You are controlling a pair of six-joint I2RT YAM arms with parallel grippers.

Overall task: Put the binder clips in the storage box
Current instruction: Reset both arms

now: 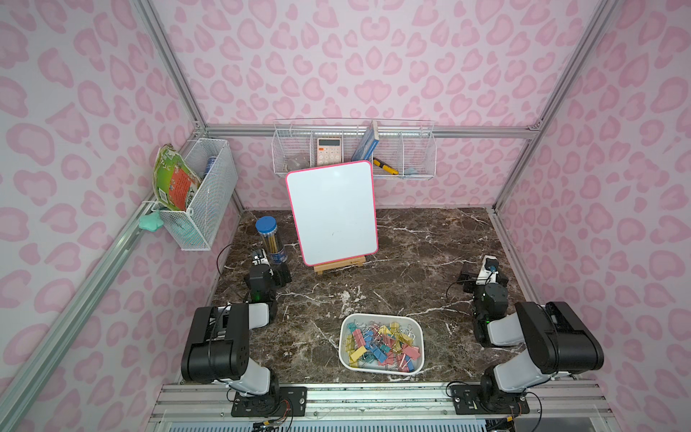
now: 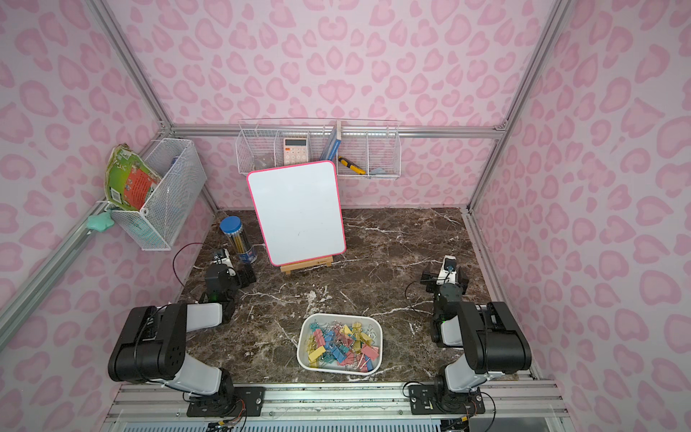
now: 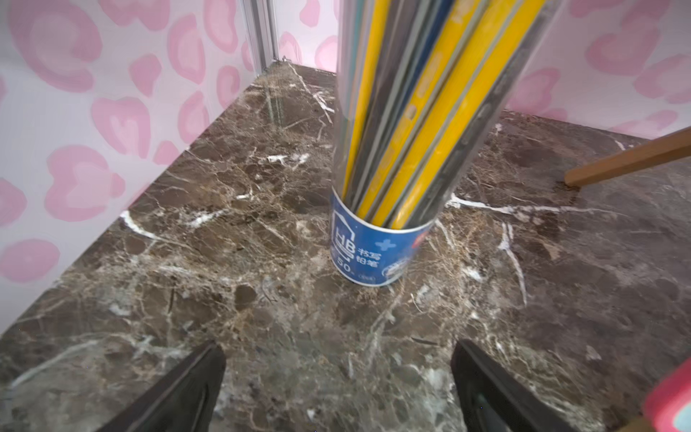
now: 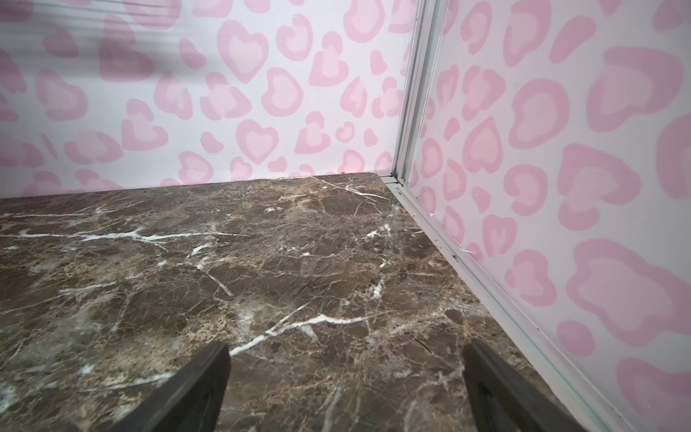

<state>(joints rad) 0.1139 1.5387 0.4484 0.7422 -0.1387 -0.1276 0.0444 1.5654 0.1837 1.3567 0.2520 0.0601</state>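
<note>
The storage box (image 1: 381,316) (image 2: 340,316), a shallow white tray, sits on the marble table near the front edge, between the two arms. The binder clips (image 1: 381,346) (image 2: 342,346), pink, yellow, teal and blue, lie heaped inside it; I see none outside it. My left gripper (image 1: 273,267) (image 2: 237,269) (image 3: 336,351) hovers low at the back left, open and empty, well away from the box. At the right side my right gripper (image 1: 485,273) (image 2: 445,275) (image 4: 346,351) is also open and empty, facing the back right corner.
A clear tube of pencils (image 1: 271,243) (image 3: 374,243) stands just ahead of the left gripper. A pink-framed whiteboard (image 1: 332,213) leans on a wooden easel (image 3: 628,161) at the back. Wire baskets (image 1: 355,153) (image 1: 202,194) hang on the walls.
</note>
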